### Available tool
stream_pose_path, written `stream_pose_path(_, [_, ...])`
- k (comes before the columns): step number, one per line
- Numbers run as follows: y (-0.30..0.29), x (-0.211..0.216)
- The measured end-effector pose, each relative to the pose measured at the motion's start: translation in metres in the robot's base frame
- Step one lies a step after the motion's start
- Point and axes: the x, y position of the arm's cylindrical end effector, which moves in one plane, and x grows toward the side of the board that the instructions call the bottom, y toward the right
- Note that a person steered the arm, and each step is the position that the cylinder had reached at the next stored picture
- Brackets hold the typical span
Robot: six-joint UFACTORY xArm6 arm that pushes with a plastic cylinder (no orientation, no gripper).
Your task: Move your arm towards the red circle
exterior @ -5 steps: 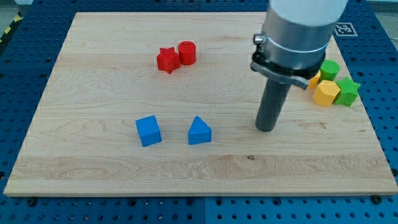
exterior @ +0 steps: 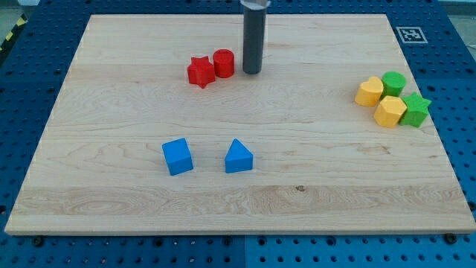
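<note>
Tip (exterior: 253,72) is set just right of the red circle (exterior: 224,63), a narrow gap between; no gripper is fitted, only a rod.

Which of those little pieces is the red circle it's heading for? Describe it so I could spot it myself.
Start at the wooden board and look toward the view's top, left of centre, where two red pieces touch. The red circle is the right-hand one, a short round cylinder. Its neighbour, the red star, has points, and my tip stands just right of the circle.
</note>
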Motion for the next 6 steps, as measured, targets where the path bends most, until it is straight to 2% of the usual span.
stream_pose_path(2, [0.016,0.004])
stream_pose_path(3, [0.036,0.04])
stream_pose_path(5, [-0.001,0.025])
stream_pose_path(6, [-0.002,0.025])
